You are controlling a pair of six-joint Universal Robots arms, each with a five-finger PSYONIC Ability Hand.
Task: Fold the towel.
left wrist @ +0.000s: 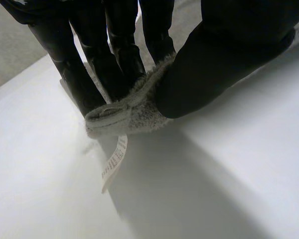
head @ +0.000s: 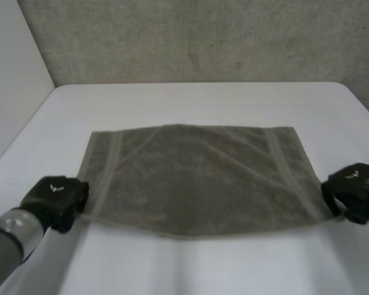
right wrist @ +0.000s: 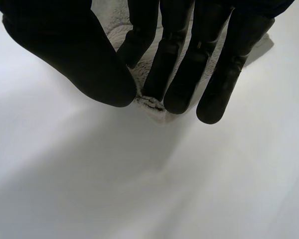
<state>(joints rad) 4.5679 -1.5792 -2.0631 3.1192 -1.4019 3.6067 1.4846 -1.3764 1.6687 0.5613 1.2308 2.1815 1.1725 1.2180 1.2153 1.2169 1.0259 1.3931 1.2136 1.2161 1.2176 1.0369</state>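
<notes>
- The towel (head: 197, 178) is a grey-green terry rectangle with a soft nap and a flatter woven band near each short end. It lies spread over the middle of the smooth white table (head: 203, 98). A few shallow creases cross it, and its near edge dips to a slight point.
- The left hand (left wrist: 214, 64), hard glossy black, clamps the towel's near left corner between its thumb and straight fingers. The fuzzy hem bunches into a small roll there.
- A thin white printed label (left wrist: 114, 162) hangs from that corner.
- The right hand (right wrist: 79, 55) pinches the towel's near right corner, with a pale tuft of pile showing between thumb and fingertips.
- Beyond the towel's far edge stands a rough, speckled grey wall (head: 203, 37).
</notes>
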